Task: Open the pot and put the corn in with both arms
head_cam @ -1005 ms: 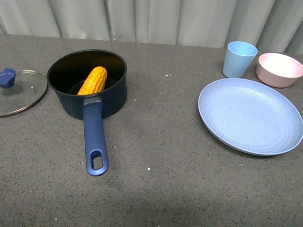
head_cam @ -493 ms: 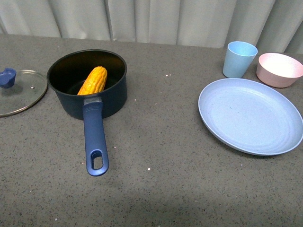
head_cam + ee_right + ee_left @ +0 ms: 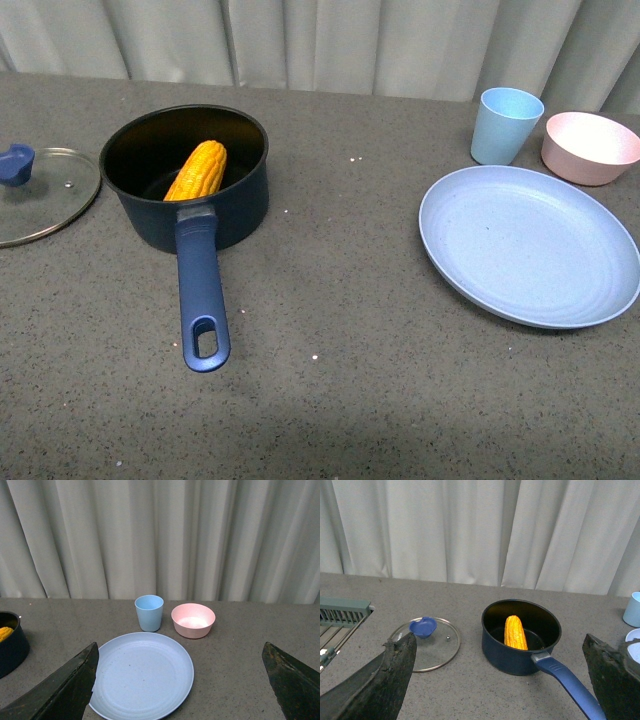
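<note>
The navy pot stands uncovered at the left of the table, its long blue handle pointing toward me. The yellow corn leans inside it, one end on the black bottom. The corn shows inside the pot in the left wrist view too. Its glass lid with a blue knob lies flat on the table left of the pot. My left gripper is open, held back from the pot, empty. My right gripper is open over the plate side, empty. Neither arm shows in the front view.
A large light-blue plate lies at the right, with a blue cup and a pink bowl behind it. A grey rack shows at the edge of the left wrist view. Pale curtains hang behind the table.
</note>
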You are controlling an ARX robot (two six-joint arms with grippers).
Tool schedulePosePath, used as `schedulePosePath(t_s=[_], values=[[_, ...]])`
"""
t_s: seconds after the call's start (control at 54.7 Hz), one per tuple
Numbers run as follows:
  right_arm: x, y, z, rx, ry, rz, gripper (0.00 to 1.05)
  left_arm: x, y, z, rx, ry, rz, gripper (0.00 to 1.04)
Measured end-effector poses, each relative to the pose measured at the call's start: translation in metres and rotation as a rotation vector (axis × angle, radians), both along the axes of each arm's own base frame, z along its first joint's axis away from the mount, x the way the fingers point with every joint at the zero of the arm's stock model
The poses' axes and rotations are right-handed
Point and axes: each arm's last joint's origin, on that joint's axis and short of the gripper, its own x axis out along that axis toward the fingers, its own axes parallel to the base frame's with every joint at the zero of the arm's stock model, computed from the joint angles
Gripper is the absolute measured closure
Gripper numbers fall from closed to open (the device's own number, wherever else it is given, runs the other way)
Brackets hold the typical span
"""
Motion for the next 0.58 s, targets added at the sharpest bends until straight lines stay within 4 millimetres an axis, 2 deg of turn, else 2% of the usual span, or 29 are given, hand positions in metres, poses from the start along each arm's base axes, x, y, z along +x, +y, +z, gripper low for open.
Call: schedulePosePath(t_s=[0.585], values=[[0.0,0.0,0.0001,0.0,0.0,0.0,0.09,0.0,0.0,0.0,0.0,0.0,0.0,0.06]])
